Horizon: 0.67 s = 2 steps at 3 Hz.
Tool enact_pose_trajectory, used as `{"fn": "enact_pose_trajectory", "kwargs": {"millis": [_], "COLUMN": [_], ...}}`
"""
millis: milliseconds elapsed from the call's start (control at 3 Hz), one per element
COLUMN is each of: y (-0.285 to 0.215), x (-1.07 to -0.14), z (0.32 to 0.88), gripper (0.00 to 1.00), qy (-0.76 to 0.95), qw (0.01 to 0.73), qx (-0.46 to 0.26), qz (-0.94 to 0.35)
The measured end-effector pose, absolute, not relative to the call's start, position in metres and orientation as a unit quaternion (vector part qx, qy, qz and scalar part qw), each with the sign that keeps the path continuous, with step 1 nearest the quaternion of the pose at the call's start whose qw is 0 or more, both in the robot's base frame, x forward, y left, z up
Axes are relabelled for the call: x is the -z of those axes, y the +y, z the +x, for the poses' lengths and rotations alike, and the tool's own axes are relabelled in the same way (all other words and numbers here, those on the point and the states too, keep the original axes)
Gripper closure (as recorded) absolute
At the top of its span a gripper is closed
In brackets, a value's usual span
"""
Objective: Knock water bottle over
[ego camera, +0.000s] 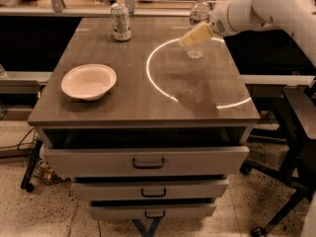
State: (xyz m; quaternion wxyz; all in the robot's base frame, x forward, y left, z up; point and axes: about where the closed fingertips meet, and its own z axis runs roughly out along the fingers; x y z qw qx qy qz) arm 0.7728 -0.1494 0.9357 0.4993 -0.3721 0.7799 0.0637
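The water bottle (198, 14) is clear ribbed plastic with a white cap. It stands upright at the far right of the grey tabletop (143, 98), on a bright ring of light. My gripper (184, 41), tan at the end of the white arm, reaches in from the right. It lies across the front of the bottle's middle and points down-left. I cannot see whether it touches the bottle. The bottle's base shows below the gripper.
A silver drink can (120, 21) stands at the far left of the tabletop. A white bowl (89, 81) sits near the left front. Drawers (148, 162) are below the top. A dark chair (296, 132) stands to the right.
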Motion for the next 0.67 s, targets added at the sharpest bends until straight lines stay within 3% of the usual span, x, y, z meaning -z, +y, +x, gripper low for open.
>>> {"fn": "enact_pose_trajectory", "kwargs": {"millis": [333,667], "y": [-0.153,-0.143], "x": [-0.932,-0.922], "z": [0.795,0.808], "gripper": [0.00,0.16], "qy": [0.772,0.768], "qw": [0.519,0.524], "qx": [-0.070,-0.094], "qz": [-0.360,-0.355]}}
